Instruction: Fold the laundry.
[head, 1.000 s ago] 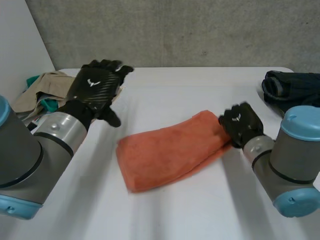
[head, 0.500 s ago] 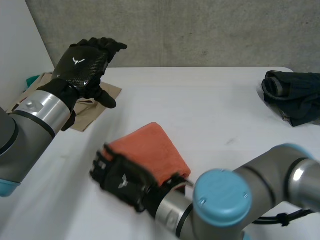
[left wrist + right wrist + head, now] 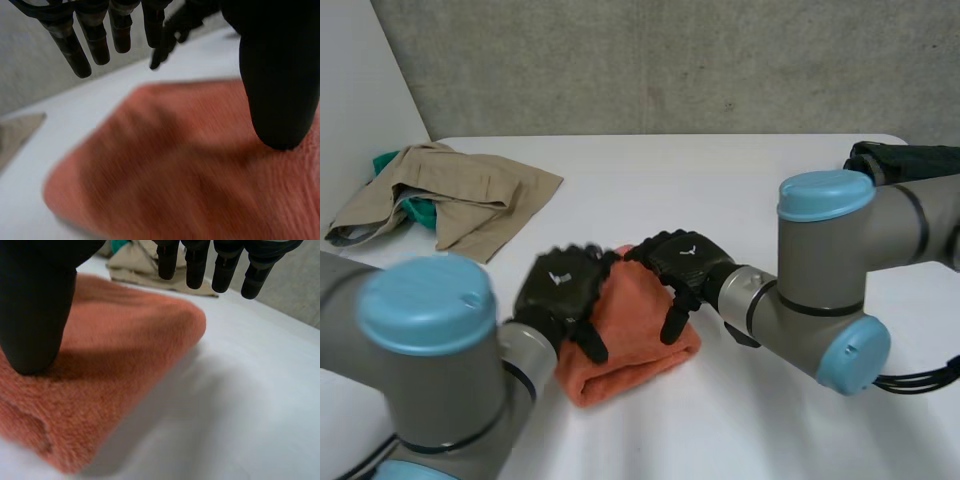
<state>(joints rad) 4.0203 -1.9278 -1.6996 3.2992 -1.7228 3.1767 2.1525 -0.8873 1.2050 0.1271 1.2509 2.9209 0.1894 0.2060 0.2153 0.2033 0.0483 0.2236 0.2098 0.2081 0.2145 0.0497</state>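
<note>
We are seeing soft, even light falling from above onto the white table (image 3: 740, 200), which is glowing bright across its middle. The orange towel (image 3: 630, 335) is throwing a thin grey shadow along its near edge, and in the right wrist view a broader, soft-edged one is lying just beside it (image 3: 120, 345). The beige clothes (image 3: 460, 185) at the far left corner are casting a faint shadow, and the dark bundle (image 3: 910, 160) at the far right corner is looking dim
</note>
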